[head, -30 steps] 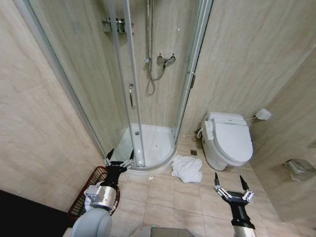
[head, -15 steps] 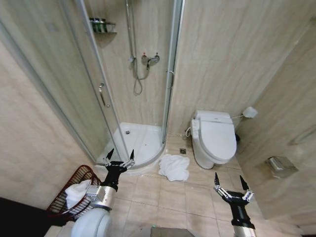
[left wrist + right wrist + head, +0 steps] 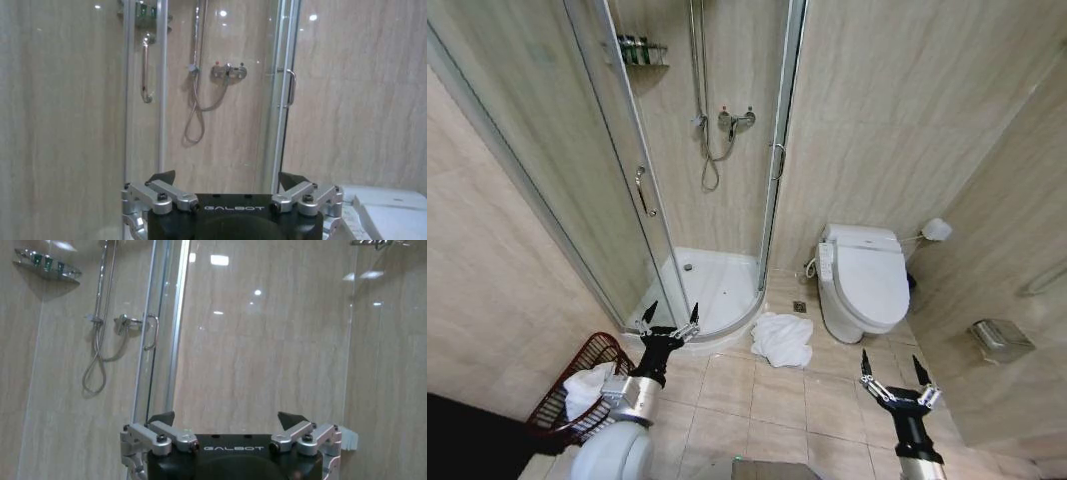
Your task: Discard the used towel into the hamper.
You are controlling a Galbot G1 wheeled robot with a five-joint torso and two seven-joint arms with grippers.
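We held both grippers raised with jaws apart, the left gripper (image 3: 671, 319) to the right of the hamper (image 3: 555, 405), the right gripper (image 3: 894, 372) over bare tiles. The white towel (image 3: 783, 338) lay crumpled on the floor between shower tray (image 3: 712, 286) and toilet (image 3: 863, 283).

Hamper (image 3: 562, 400): dark reddish-brown open-weave wire, white cloth (image 3: 585, 390) inside. Towel (image 3: 783, 338) on floor beside toilet (image 3: 862, 280): white, plain. Toilet: white. Floor tiles (image 3: 777, 395) around toilet: beige, pale grout grid. Wall tiles (image 3: 897, 120) behind toilet: beige, faint vertical veining. Shower tray (image 3: 712, 285) beside toilet: white. Shower frame (image 3: 779, 150): silver. Bottles (image 3: 635, 48) on shower shelf: green, possibly with dark caps. Left gripper (image 3: 670, 314), right gripper (image 3: 894, 366): black fingertips, silver joints, black body with white lettering.
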